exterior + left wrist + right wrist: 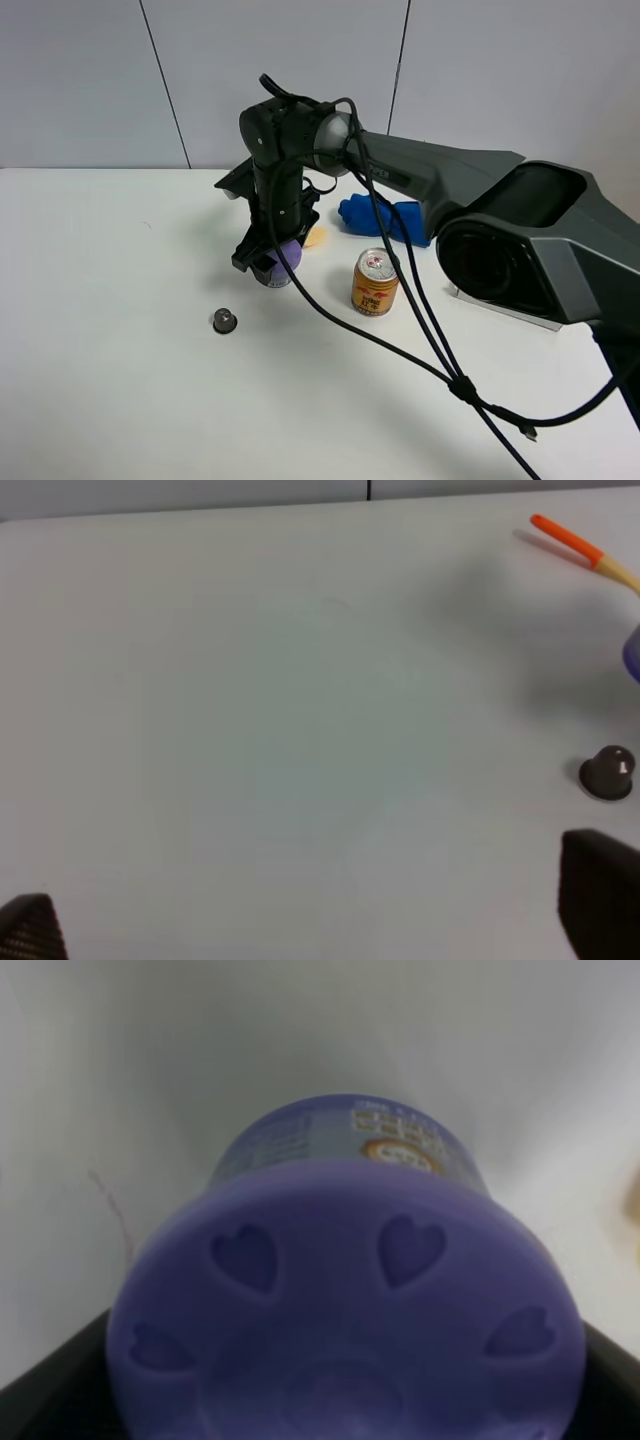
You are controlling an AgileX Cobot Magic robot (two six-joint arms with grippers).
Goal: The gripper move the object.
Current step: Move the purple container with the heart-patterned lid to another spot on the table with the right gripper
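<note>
Our black right gripper (pixel 270 262), with 2 blocky fingers (pixel 45 1390), is clamped on the short round tin with the lavender-purple plastic lid (pixel 345 1310), 1 finger against each side of the lid. The tin is near the middle of the white table (pixel 120 400), just left of the gold-and-red drink can (pixel 375 282) and in front of a crumpled blue cloth (pixel 385 220). We cannot tell whether its base touches the table. A tiny dark round cap (pixel 224 321) lies near it, toward the front. Our left gripper (pixel 310 890) hangs above the table with its fingers spread wide, holding nothing. Its camera also catches the cap and an orange-tipped stick (pixel 575 545).
</note>
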